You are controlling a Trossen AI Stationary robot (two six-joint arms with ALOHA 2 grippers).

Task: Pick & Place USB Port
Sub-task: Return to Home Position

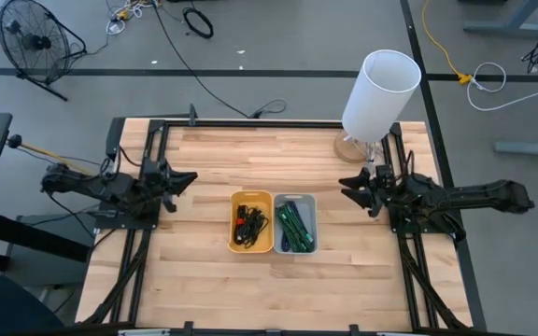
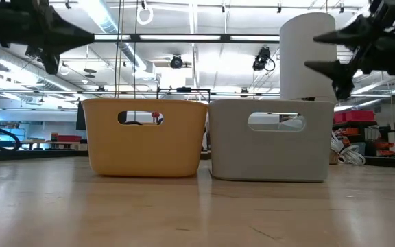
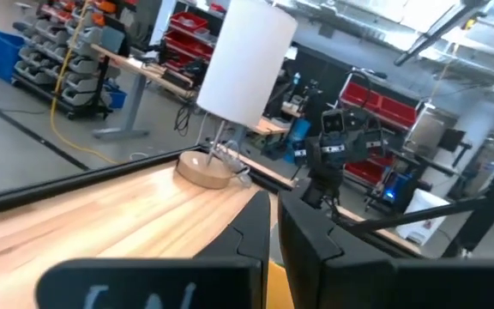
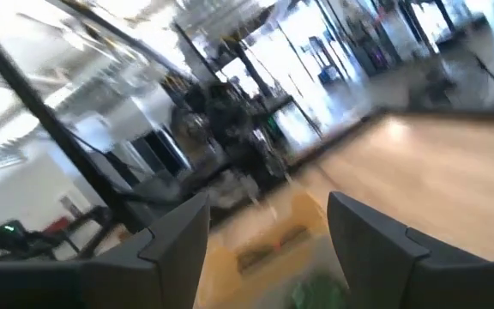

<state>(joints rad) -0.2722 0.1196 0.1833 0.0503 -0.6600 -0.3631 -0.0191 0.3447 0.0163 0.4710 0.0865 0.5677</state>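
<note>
The wooden table [image 1: 204, 280] carries a white lamp [image 1: 381, 89] at its far right corner. The left gripper [image 1: 187, 177] hangs near the left edge, its fingers drawn almost together and empty. The right gripper [image 1: 346, 189] hangs near the right edge, fingers spread and empty. At the table's centre a yellow bin [image 1: 251, 196] touches the gray bin [image 1: 295, 197], which holds the green and dark blue cables [image 1: 293, 229].

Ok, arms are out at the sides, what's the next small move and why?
Probably just settle both arms into home and stop. The left gripper and right gripper sit at the table's sides holding nothing, cables lie in the yellow bin and gray bin, and I see none loose on the table.
</note>
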